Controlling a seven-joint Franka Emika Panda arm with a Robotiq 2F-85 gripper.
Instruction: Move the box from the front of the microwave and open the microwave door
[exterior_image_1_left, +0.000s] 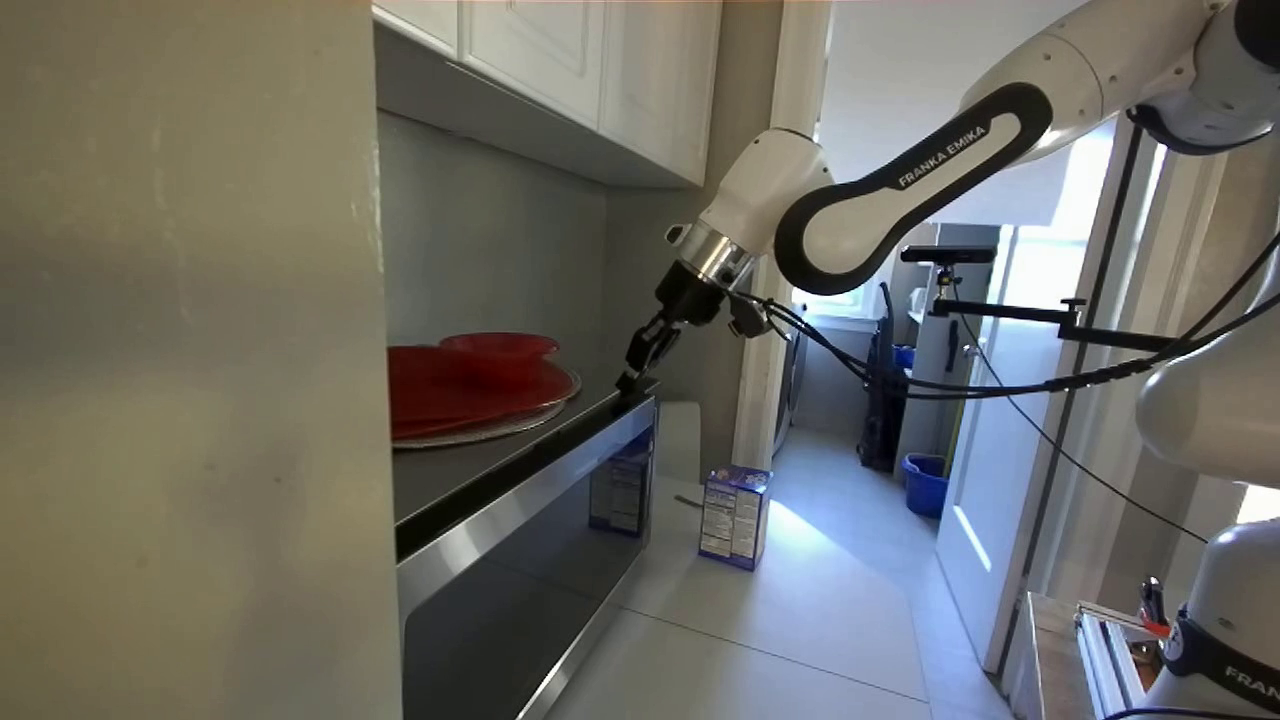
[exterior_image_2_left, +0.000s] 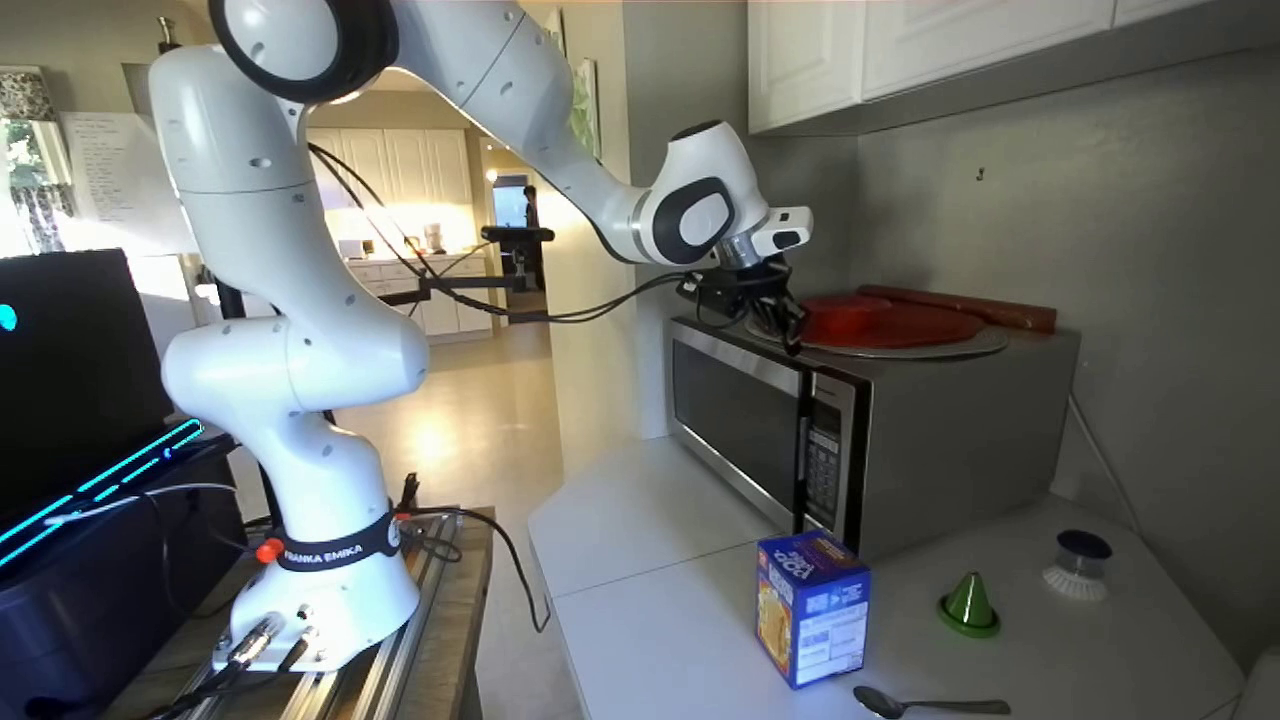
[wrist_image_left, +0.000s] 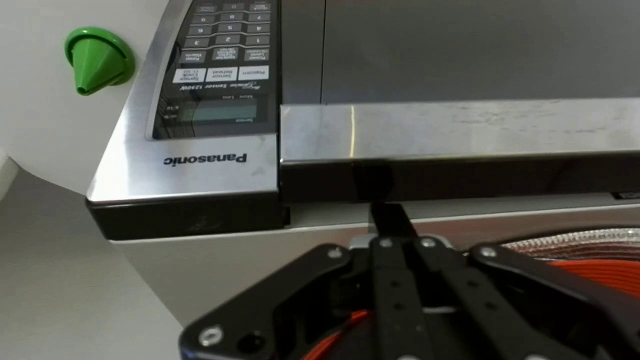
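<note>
In an exterior view, there's the box (exterior_image_1_left: 735, 518), upright on the desk (exterior_image_1_left: 760, 622), apart from the microwave door (exterior_image_1_left: 520, 590); that half looks done to me. In an exterior view too, my claw (exterior_image_2_left: 791, 343) points down at the top edge of the microwave (exterior_image_2_left: 950, 450). Over to the wrist view: it's narrow, fingers (wrist_image_left: 393, 221) together on nothing, tip at the gap behind the door's edge. Door's slightly ajar; the full swing remains.
</note>
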